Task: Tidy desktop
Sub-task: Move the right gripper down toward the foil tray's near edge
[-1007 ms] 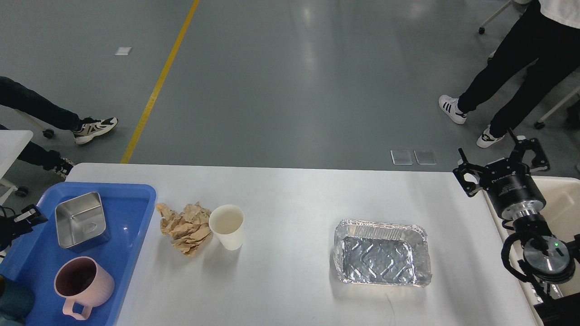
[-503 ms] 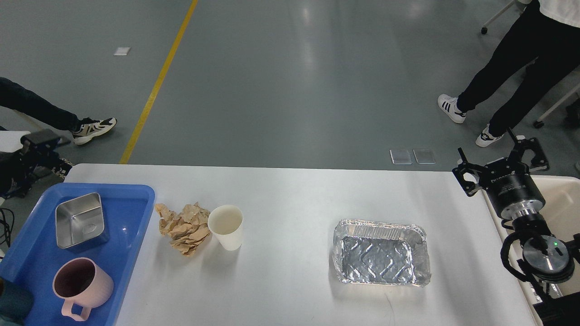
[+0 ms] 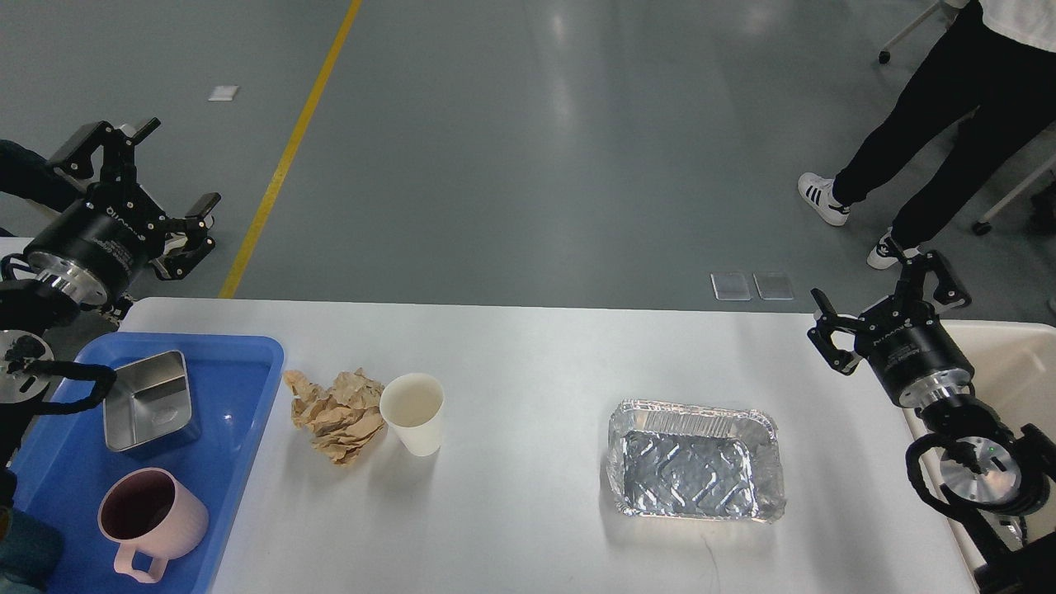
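Observation:
The white desktop [image 3: 528,346] fills the lower view. On it lie a crumpled brown paper [image 3: 337,412], a white paper cup [image 3: 414,412] standing upright right of it, and an empty foil tray [image 3: 695,462] further right. My left gripper [image 3: 140,177] is open and empty, raised beyond the desktop's far left corner. My right gripper [image 3: 883,297] is open and empty, above the desktop's right edge.
A blue tray [image 3: 239,412] at the left holds a steel box [image 3: 147,400] and a pink mug [image 3: 148,520]. A beige bin [image 3: 1023,371] stands off the right edge. People's legs [image 3: 932,124] are on the floor at the far right.
My left arm has risen from beside the blue tray to above the far left corner, its gripper now in full view and open. My right gripper has shifted slightly left and down.

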Controlling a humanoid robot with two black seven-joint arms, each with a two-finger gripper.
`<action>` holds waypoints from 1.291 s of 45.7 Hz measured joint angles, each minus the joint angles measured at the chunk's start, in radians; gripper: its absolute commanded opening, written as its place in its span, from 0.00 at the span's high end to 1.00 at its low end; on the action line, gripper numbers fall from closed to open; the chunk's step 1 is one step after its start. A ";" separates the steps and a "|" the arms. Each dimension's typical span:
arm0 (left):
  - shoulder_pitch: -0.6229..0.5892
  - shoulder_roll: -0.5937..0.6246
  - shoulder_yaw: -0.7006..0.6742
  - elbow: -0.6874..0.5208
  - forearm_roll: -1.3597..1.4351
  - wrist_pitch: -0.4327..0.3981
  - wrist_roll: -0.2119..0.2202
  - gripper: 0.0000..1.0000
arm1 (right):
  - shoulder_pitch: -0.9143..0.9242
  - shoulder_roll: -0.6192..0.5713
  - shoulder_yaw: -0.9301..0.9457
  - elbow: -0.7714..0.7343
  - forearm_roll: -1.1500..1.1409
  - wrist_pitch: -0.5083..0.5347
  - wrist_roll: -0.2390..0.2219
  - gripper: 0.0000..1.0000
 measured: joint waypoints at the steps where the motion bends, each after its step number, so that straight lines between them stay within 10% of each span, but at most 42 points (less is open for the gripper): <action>1: 0.026 -0.022 -0.030 -0.014 -0.001 -0.001 0.000 0.03 | 0.002 -0.006 -0.002 0.000 -0.031 0.001 0.000 0.00; 19: 0.280 -0.307 -0.406 -0.050 -0.007 -0.175 0.001 0.03 | 0.026 -0.253 -0.067 0.027 -0.528 0.017 0.003 0.00; 46: 0.337 -0.382 -0.418 -0.035 -0.008 -0.119 0.003 0.03 | 0.005 -0.923 -0.401 0.359 -0.858 0.090 0.007 0.00; 59: 0.337 -0.381 -0.413 -0.035 -0.006 -0.108 0.004 0.03 | 0.003 -1.049 -0.473 0.408 -1.067 0.090 0.037 0.00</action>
